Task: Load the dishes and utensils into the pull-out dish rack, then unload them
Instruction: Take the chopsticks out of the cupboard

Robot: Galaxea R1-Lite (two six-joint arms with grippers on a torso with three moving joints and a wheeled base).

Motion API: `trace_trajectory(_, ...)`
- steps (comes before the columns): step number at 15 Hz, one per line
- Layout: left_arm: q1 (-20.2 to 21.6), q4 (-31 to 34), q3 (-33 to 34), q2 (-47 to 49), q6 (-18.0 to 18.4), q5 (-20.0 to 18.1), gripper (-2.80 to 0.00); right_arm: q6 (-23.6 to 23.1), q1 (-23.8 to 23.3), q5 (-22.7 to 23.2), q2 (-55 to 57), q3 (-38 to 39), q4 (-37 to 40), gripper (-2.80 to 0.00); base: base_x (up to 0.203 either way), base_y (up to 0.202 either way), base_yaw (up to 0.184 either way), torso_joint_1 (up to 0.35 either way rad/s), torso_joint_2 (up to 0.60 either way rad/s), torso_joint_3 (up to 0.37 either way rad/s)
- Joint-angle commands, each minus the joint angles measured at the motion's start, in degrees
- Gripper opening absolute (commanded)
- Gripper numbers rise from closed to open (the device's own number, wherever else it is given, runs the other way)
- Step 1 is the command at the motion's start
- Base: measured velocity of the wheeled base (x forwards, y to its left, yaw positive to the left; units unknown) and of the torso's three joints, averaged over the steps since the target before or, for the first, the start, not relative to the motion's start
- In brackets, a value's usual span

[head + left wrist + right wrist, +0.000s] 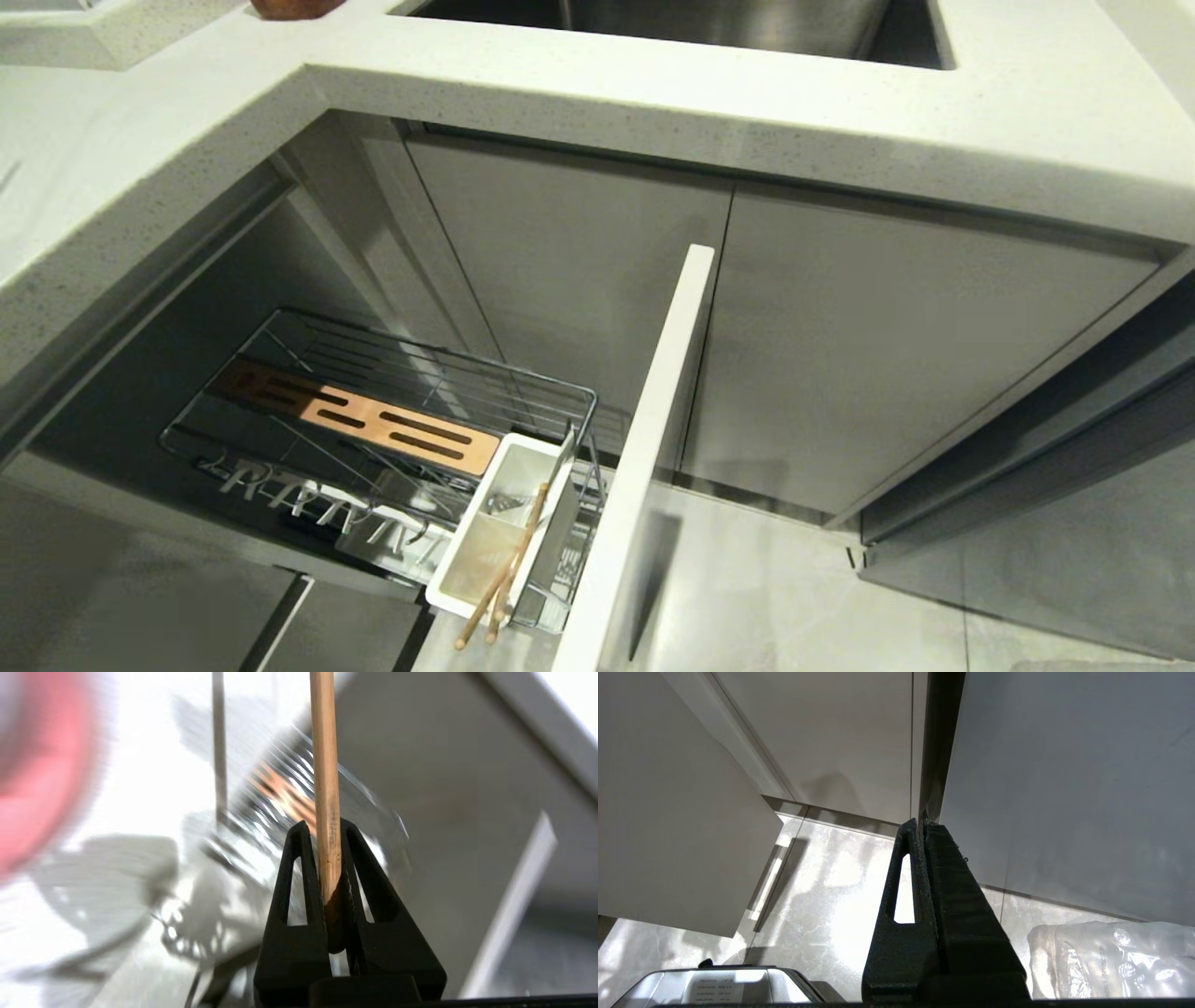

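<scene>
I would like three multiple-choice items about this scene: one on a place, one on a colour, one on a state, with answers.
1. Where do the chopsticks in the head view rest?
A in the sink
B in the white caddy
C on the floor
2. The rack's slotted strip is:
A wood-brown
B blue
C black
3. The left gripper is:
A open
B shut on a chopstick
C shut, empty
Answers: B, they lean out of the caddy; A, the head view shows it; B, its fingers pinch the stick.
</scene>
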Motion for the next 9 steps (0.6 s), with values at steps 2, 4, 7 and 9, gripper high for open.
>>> trace_trajectory(2,15.84,-1.91,0.06,-0.71,-1.02,0.02,-2.8,0.02,0.0,0.0,0.02,0.16,-0.01,-2.8,0.0,0.0,0.0,0.0,0.0,0.0)
trace_trajectory(4,26.05,-3.12,0.32,-1.25,-2.59,0.08,-2.8,0.02,0.04,0.0,0.0,0.15,-0.01,-2.8,0.0,0.0,0.0,0.0,0.0,0.0)
trace_trajectory(7,37.99,-4.55,0.97,-1.41,-5.22,1.17,-2.8,0.02,-0.01,0.0,0.0,0.13,-0.01,-2.8,0.0,0.0,0.0,0.0,0.0,0.0)
trace_trajectory(9,40.93,-4.89,1.54,0.51,-7.37,4.63,-2.8,0.02,0.03,0.0,0.02,0.11,-0.01,-2.8,0.0,0.0,0.0,0.0,0.0,0.0)
